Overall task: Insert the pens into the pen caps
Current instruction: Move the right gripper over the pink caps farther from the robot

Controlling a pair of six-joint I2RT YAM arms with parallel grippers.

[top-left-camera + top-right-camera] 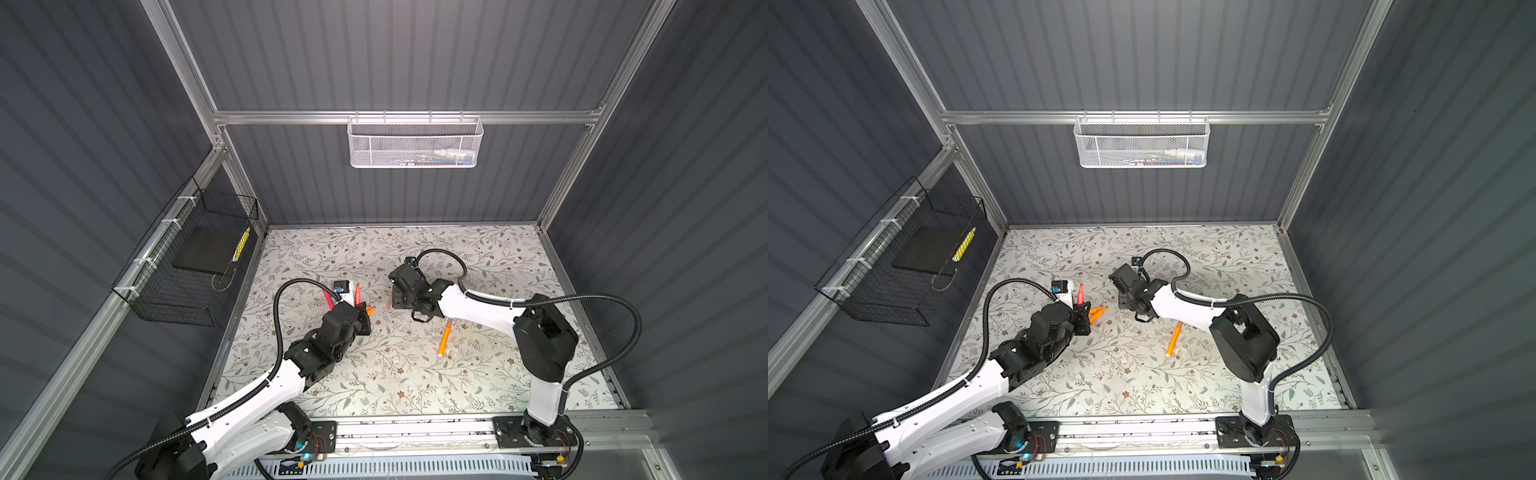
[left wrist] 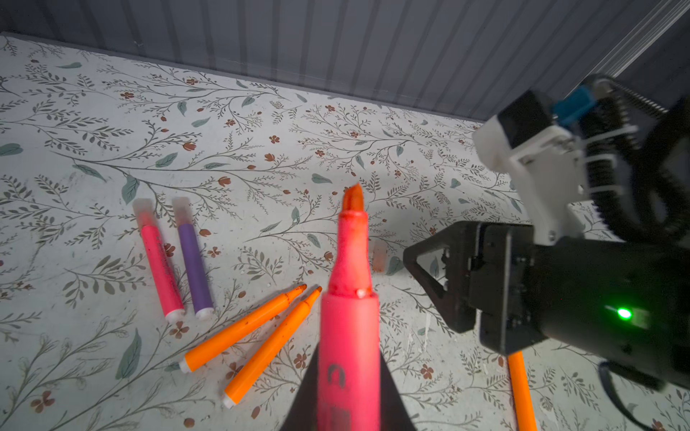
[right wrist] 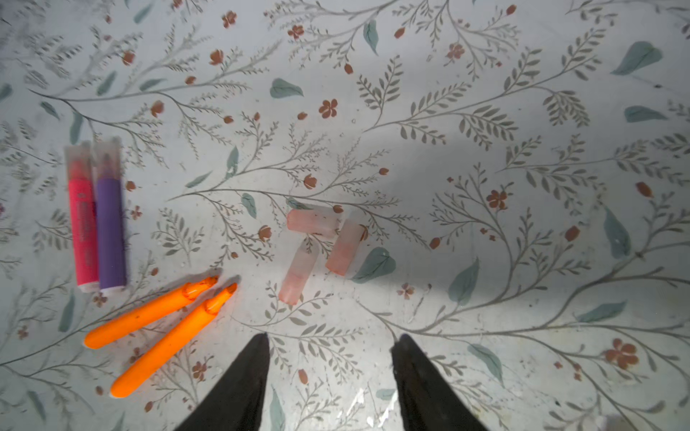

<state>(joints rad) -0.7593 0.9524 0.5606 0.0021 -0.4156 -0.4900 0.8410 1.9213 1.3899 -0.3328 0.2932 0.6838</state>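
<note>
One capped orange pen (image 1: 444,338) lies alone on the table (image 1: 374,395), nearest the robot base and right of centre.

Farther in, the left gripper (image 2: 349,392) is clamped on the barrel of an uncapped pink pen (image 2: 349,317). The pen's tip is raised and points away from the base. Two uncapped orange pens (image 3: 149,313) lie side by side on the table just beside this gripper.

The right gripper (image 3: 332,337) hangs above the table with its jaws apart and nothing between them. Three loose pen caps (image 3: 345,246) lie just beyond its fingertips, on its left, between the two grippers. The right arm is the nearer one and the only free one.

The closest cap (image 3: 298,272) has its long axis roughly in line with the fingers, so the jaws would close across its width.

At the left of the group, a capped pink pen (image 3: 82,224) and a purple pen (image 3: 110,224) already wear caps.
</note>
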